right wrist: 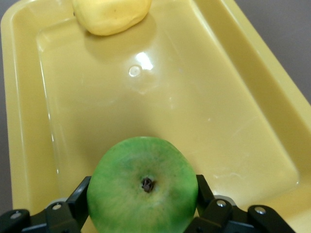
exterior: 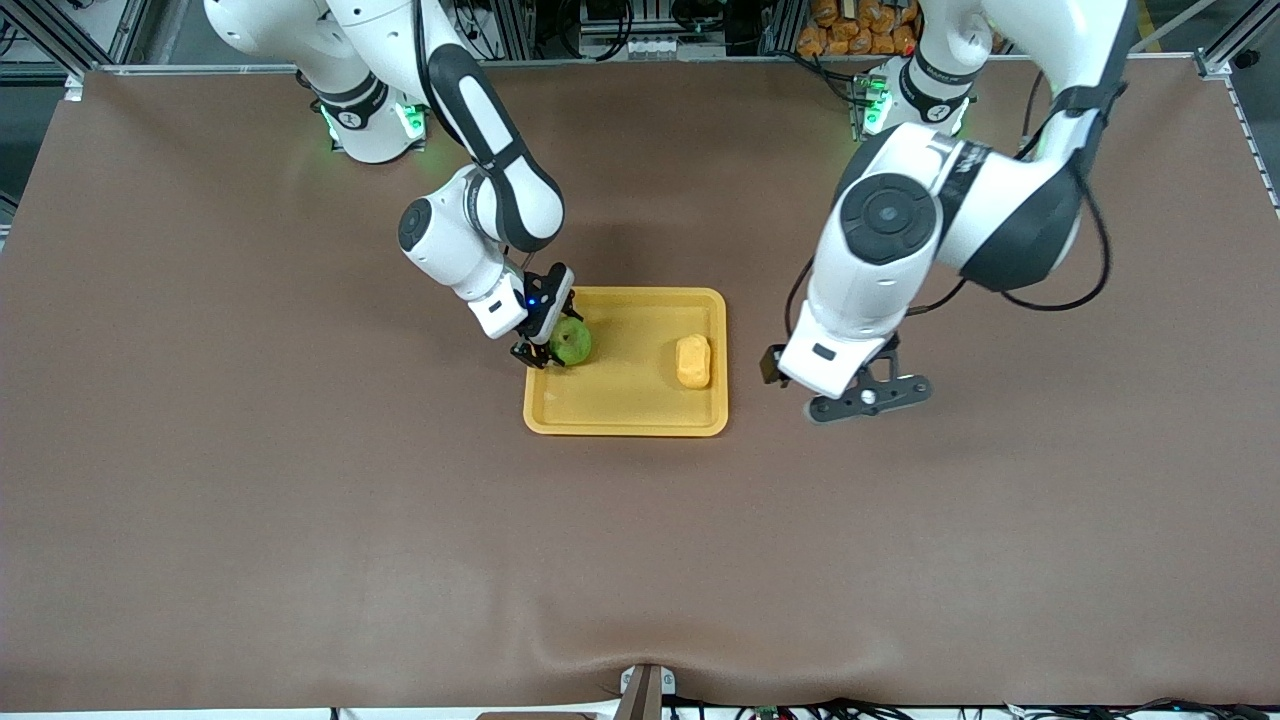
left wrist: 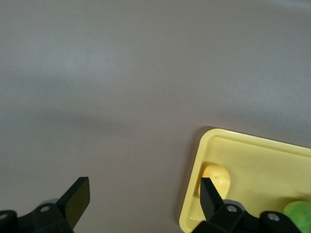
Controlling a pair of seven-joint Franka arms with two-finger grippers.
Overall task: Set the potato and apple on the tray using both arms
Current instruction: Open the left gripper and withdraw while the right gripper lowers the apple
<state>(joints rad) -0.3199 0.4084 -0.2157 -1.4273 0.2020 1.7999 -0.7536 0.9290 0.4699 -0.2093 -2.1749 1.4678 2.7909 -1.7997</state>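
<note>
The yellow tray (exterior: 625,402) lies mid-table. The yellow-orange potato (exterior: 693,361) lies in it, at the end toward the left arm. My right gripper (exterior: 546,350) is shut on the green apple (exterior: 572,342) and holds it low over the tray's end toward the right arm. In the right wrist view the apple (right wrist: 142,187) sits stem up between the fingers, with the tray floor (right wrist: 194,111) and potato (right wrist: 112,14) past it. My left gripper (exterior: 868,392) is open and empty over the bare table beside the tray. The left wrist view shows its gripper (left wrist: 143,191), the tray's rim (left wrist: 194,194), the potato (left wrist: 217,177) and the apple (left wrist: 297,213).
The brown table cover (exterior: 300,500) spreads wide all round the tray. The two arm bases (exterior: 370,120) stand along the table edge farthest from the front camera. A small bracket (exterior: 645,690) sits at the nearest edge.
</note>
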